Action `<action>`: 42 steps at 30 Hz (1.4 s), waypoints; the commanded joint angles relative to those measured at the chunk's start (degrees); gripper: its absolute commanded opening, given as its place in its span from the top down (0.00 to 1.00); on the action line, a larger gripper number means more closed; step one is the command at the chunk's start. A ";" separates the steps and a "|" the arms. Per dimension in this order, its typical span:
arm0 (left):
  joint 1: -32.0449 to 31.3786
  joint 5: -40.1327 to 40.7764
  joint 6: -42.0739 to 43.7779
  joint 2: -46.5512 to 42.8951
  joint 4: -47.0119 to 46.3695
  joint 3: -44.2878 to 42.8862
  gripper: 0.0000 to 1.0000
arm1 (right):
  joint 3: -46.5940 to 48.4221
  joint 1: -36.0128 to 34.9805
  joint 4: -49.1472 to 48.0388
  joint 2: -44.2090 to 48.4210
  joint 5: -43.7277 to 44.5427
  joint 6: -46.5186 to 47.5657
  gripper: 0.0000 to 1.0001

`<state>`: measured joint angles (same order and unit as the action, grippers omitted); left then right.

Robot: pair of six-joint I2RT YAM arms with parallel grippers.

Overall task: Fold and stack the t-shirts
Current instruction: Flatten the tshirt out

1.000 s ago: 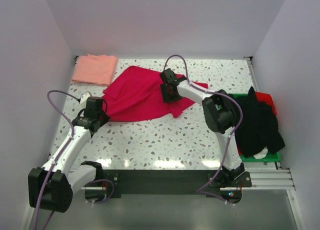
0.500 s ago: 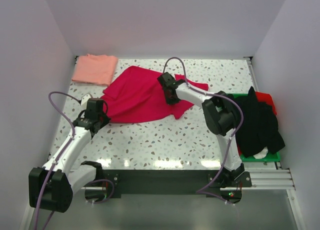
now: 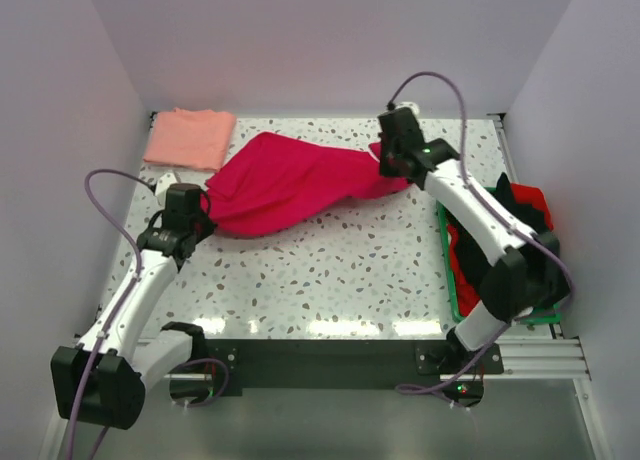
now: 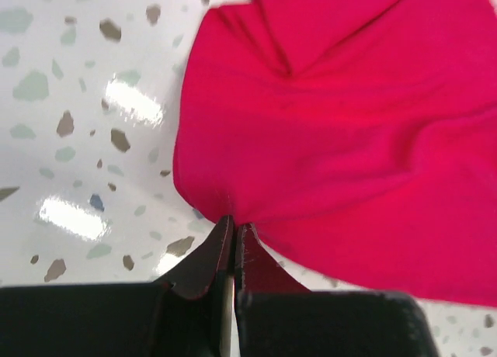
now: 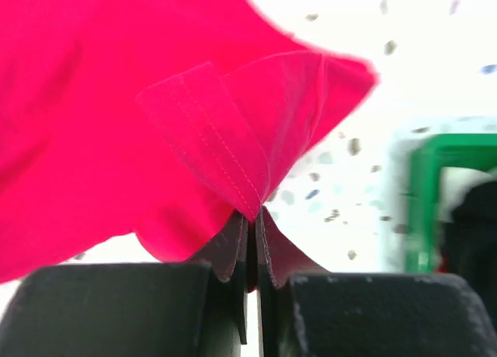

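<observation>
The crimson-red t-shirt (image 3: pixel 295 185) is stretched across the back middle of the table between both arms. My left gripper (image 3: pixel 203 212) is shut on its near-left edge (image 4: pixel 233 209), held well above the table. My right gripper (image 3: pixel 385 170) is shut on a hemmed corner of the same red t-shirt (image 5: pixel 252 206) and holds it raised at the back right. A pale salmon-pink t-shirt (image 3: pixel 190 137) lies folded at the back left corner, apart from both grippers.
A green tray (image 3: pixel 447 280) at the right edge holds a heap of black and red clothes (image 3: pixel 520 245), under the right arm. White walls close in the left, back and right sides. Speckled tabletop (image 3: pixel 330 280) lies in front of the red shirt.
My right gripper has shut on the red shirt's corner and swung up and to the back right, drawing the cloth out. The left gripper kept its grip and barely moved.
</observation>
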<state>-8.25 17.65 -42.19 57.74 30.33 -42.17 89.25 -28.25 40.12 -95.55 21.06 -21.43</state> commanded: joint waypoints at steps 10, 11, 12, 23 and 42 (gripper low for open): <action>0.60 2.04 3.17 -12.37 6.76 -24.17 1.00 | 10.57 4.78 13.05 32.34 1.18 -2.21 1.00; 0.60 2.04 3.43 -12.99 7.72 -27.23 1.00 | 12.24 4.78 13.84 33.49 0.74 -2.47 1.00; 0.60 2.21 3.52 -13.52 8.25 -28.91 1.00 | 15.39 4.78 14.63 35.93 -0.39 -2.48 1.00; 0.52 4.94 7.30 -8.70 8.71 -50.02 1.00 | 32.49 4.87 16.41 35.26 -3.92 -2.21 1.00; 9.19 -5.32 7.05 38.28 -20.22 -71.09 1.00 | 58.29 6.01 -11.19 -9.98 -2.61 7.01 1.00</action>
<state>-4.08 17.56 -33.52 91.24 18.52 -102.76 136.97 -23.07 37.74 -105.34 16.95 -17.76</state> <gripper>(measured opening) 0.030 0.028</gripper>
